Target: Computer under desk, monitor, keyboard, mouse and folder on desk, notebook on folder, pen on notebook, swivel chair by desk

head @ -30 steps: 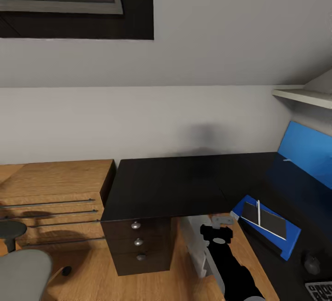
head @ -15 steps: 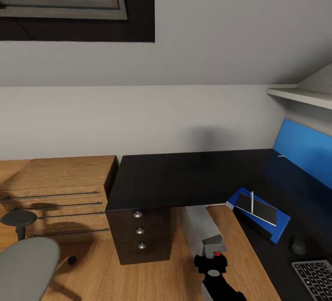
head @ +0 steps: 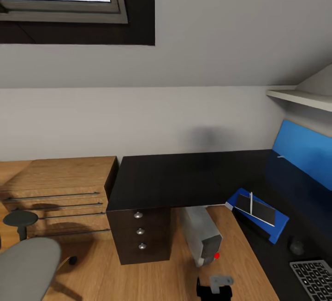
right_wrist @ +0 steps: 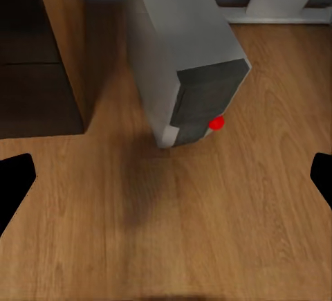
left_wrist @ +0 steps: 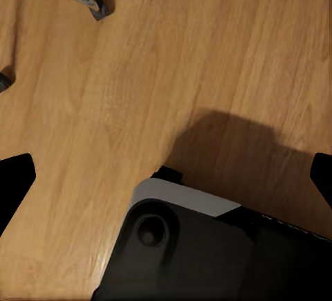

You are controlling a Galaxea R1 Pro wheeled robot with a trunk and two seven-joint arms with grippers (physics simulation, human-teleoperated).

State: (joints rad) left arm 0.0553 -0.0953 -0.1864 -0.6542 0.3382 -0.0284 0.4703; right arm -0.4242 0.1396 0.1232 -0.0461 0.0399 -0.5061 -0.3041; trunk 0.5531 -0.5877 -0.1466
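Worktop: we take the long L-shaped glossy black worktop point(head: 184, 176) on white legs as our landmark; a blue back panel point(head: 302, 151) stands along its far edge.
Computer: the boxy light-grey tower computer point(head: 199, 233) with a small red front button stands on the wooden floor point(head: 152, 278), its rear half under the worktop and its front end jutting out past the edge, beside the dark drawer unit point(head: 140, 239).
Folder stack: the flat bright blue folder point(head: 258, 220) lies on the worktop at its inner corner; the thin dark grey notebook point(head: 256, 210) lies on it, and the thin white pen point(head: 251, 203) lies on the notebook.
Mouse: the small rounded dark mouse point(head: 296, 247) rests on the worktop, near the folder.
Keyboard: the slim dark-keyed keyboard point(head: 313, 278) lies on the worktop just beyond the mouse.
Swivel chair: the grey upholstered swivel chair point(head: 25, 268) stands well apart from the worktop, before the light wooden chest point(head: 55, 190).
Right hand: the right hand point(right_wrist: 166, 176) faces the computer's front with its fingers point(right_wrist: 14, 180) spread apart, holding nothing.
Left hand: the left hand point(left_wrist: 166, 176) points at the floor, fingers point(left_wrist: 14, 183) apart, holding nothing.
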